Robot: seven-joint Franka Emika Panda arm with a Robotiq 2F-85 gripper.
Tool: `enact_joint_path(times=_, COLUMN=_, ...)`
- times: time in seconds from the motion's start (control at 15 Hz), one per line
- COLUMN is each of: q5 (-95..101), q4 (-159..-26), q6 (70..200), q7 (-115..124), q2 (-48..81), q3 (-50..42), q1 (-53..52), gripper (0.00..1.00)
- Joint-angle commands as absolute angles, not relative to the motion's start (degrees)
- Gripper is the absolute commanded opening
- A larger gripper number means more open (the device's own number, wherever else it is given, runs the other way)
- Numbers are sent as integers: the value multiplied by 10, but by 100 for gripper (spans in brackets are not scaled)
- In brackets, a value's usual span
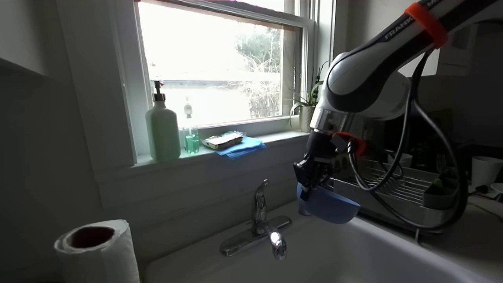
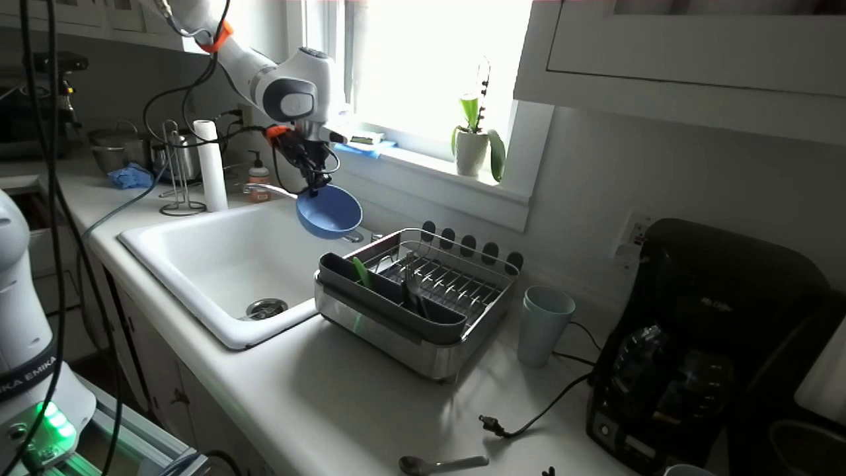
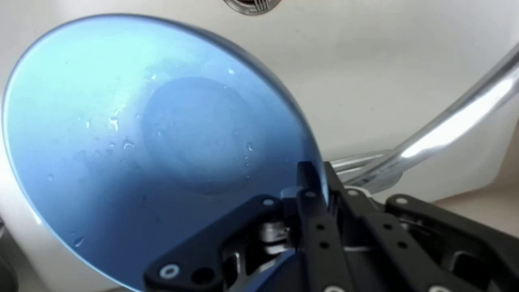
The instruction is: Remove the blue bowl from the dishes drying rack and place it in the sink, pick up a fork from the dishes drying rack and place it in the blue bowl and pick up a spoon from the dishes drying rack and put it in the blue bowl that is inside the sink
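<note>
**Holding blue bowl (image 2: 329,215) above sink (image 2: 218,254), tipped toward drying rack (image 2: 370,336)**

Gripper (image 3: 318,174): jaws pinching the rim, one inside, one outside. Bowl hangs between faucet (image 1: 260,214) and rack, mouth angled up and rackward, gripped edge high, opposite edge low. Fork (image 1: 441,162) at rack stands tines-up, long axis near vertical.

Blue bowl (image 2: 330,215), white sink (image 2: 218,258), black tool (image 3: 319,178)

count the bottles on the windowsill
2, in an exterior view: a pale green pump bottle at the left end of the windowsill, and a smaller clear bottle of green liquid just right of it. Others may be hidden.
</note>
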State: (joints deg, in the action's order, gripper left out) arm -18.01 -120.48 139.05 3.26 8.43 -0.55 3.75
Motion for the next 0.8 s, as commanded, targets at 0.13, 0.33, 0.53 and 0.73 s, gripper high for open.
enact_joint_path(times=0.13, q5=-180, q4=-1207, q6=1389, q7=33, q2=102, q3=-7, q1=36, gripper=5)
enact_joint_path(times=0.33, q5=-180, q4=-1207, q6=1389, q7=33, q2=102, q3=-8, q1=36, gripper=1)
enact_joint_path(times=0.53, q5=-171, q4=-1195, q6=1374, q7=15, q2=130, q3=5, q1=25, gripper=1)
enact_joint_path(times=0.73, q5=-166, q4=-1189, q6=1369, q7=18, q2=158, q3=17, q1=12, gripper=1)
